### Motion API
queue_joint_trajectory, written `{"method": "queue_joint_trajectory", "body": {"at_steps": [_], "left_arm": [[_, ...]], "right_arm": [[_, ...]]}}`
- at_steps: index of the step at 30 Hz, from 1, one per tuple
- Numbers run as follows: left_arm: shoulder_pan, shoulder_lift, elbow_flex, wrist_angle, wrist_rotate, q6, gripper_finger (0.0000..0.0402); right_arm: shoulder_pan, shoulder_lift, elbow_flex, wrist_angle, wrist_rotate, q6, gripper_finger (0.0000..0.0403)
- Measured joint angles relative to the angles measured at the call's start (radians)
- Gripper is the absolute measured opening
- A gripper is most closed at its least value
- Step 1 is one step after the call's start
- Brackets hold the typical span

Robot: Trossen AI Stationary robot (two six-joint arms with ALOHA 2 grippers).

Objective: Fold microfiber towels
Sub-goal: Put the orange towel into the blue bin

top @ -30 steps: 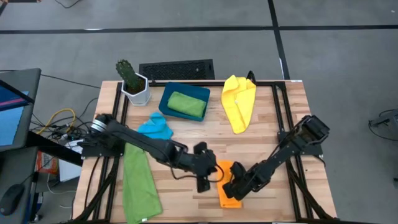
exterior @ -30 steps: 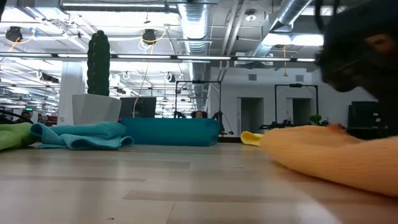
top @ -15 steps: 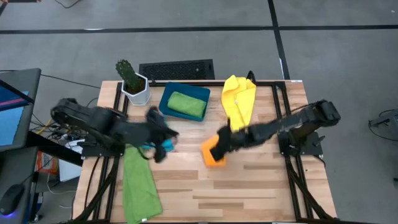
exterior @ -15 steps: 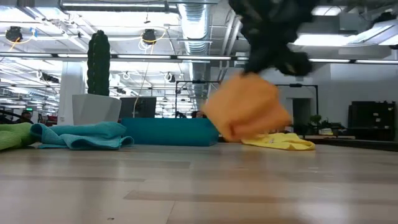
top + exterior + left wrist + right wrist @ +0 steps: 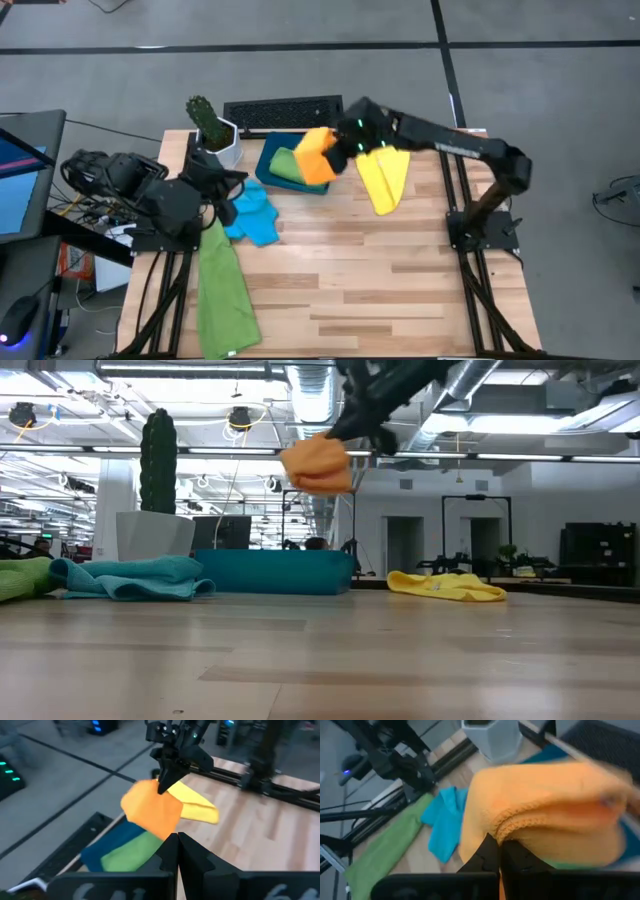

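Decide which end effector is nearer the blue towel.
Left. The left end effector sits just beside the blue towel; the right end effector holds the orange towel over the tray.

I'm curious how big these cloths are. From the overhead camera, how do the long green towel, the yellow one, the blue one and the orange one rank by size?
1. Long green towel, spread flat.
2. Yellow towel, then sky-blue towel.
3. Orange towel, folded, held above the table by the right gripper, so closer to the camera.

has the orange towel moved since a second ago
Yes. The orange towel, held in the right gripper, went from the table's near edge up to above the teal tray at the far side.
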Motion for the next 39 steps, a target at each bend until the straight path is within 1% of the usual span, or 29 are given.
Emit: {"method": "queue_joint_trajectory", "body": {"at_steps": [3, 7, 11, 13, 16, 19, 23, 25, 27, 30, 33, 36, 39], "left_arm": [[0.018, 0.000, 0.000, -0.021, -0.024, -0.030, 0.0000], [0.047, 0.000, 0.000, -0.040, -0.025, -0.073, 0.0000], [0.065, 0.000, -0.001, -0.039, -0.028, -0.104, 0.0000], [0.072, 0.000, -0.001, -0.039, -0.028, -0.120, 0.0000], [0.082, 0.001, -0.001, -0.039, -0.028, -0.137, 0.0000], [0.093, 0.001, -0.001, -0.039, -0.035, -0.152, 0.0000], [0.105, 0.001, -0.001, -0.037, -0.044, -0.166, 0.0000], [0.110, 0.001, -0.008, -0.037, -0.046, -0.176, 0.0000], [0.114, 0.001, -0.020, -0.036, -0.046, -0.185, 0.0000], [0.117, 0.002, -0.031, -0.041, -0.046, -0.199, 0.0000], [0.117, 0.002, -0.040, -0.044, -0.045, -0.204, 0.0000], [0.117, 0.001, -0.040, -0.044, -0.046, -0.205, 0.0000], [0.117, 0.002, -0.040, -0.044, -0.046, -0.214, 0.0000]], "right_arm": [[-0.069, 0.112, 0.095, -0.003, -0.158, -0.091, 0.0016], [-0.107, 0.274, 0.241, -0.059, -0.356, -0.248, 0.0016], [-0.117, 0.422, 0.422, -0.149, -0.522, -0.412, 0.0016], [-0.118, 0.487, 0.515, -0.210, -0.578, -0.498, 0.0016], [-0.130, 0.563, 0.630, -0.322, -0.583, -0.649, 0.0016], [-0.164, 0.637, 0.707, -0.393, -0.582, -0.736, 0.0016], [-0.208, 0.727, 0.738, -0.432, -0.620, -0.768, 0.0016], [-0.215, 0.764, 0.738, -0.492, -0.645, -0.804, 0.0016], [-0.218, 0.787, 0.738, -0.554, -0.646, -0.836, 0.0016], [-0.222, 0.784, 0.738, -0.621, -0.649, -0.895, 0.0016], [-0.225, 0.744, 0.738, -0.642, -0.646, -0.938, 0.0016], [-0.223, 0.691, 0.739, -0.636, -0.651, -0.998, 0.0016], [-0.209, 0.672, 0.739, -0.622, -0.653, -1.056, 0.0016]]}}
